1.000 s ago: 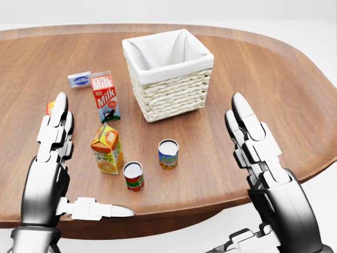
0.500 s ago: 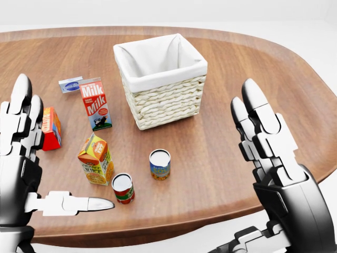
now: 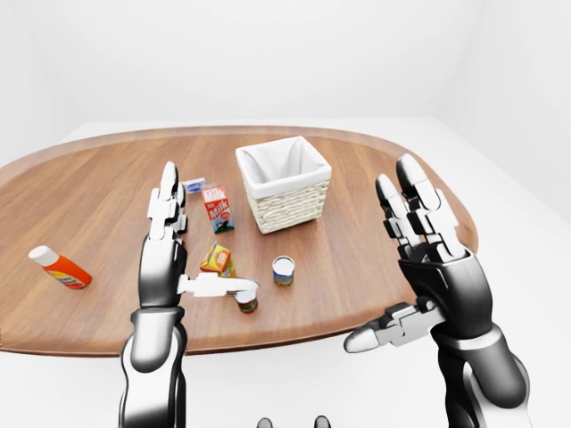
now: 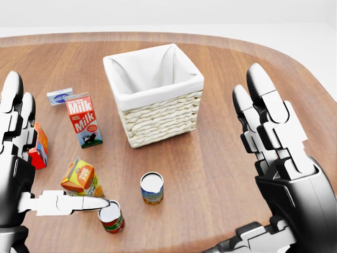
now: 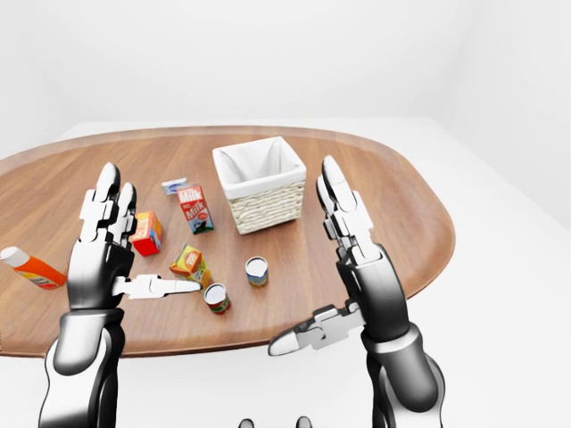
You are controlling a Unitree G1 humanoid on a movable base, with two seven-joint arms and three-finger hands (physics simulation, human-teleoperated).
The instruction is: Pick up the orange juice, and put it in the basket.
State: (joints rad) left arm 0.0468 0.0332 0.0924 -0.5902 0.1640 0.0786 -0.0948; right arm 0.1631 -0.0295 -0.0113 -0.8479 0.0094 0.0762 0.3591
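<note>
- The juice (image 4: pixel 81 179), an orange carton, stands on the tabletop (image 4: pixel 221 158) at the lower left of the head view, just beside the left hand (image 4: pixel 21 174), with a red can (image 4: pixel 111 217) close below it.
- Both hands are spread, fingers upright and holding nothing; the right hand (image 4: pixel 279 158) hovers well apart from the carton, on the right of the view.
- The left thumb (image 4: pixel 71 203) reaches across just under the carton; whether it touches it I cannot tell.
- The left hand looks best placed for the reach: I'd bring the palm to the carton's side, close the fingers round its middle, and lift straight up so as not to knock the red can or the blue can (image 4: pixel 152 188).
- The basket (image 4: pixel 152 95) stands empty above, past the milk (image 4: pixel 83 119); the carry should pass clear of that carton.
- A red box (image 5: pixel 146 233) is half hidden behind the left fingers in the head view; its label is unreadable.
</note>
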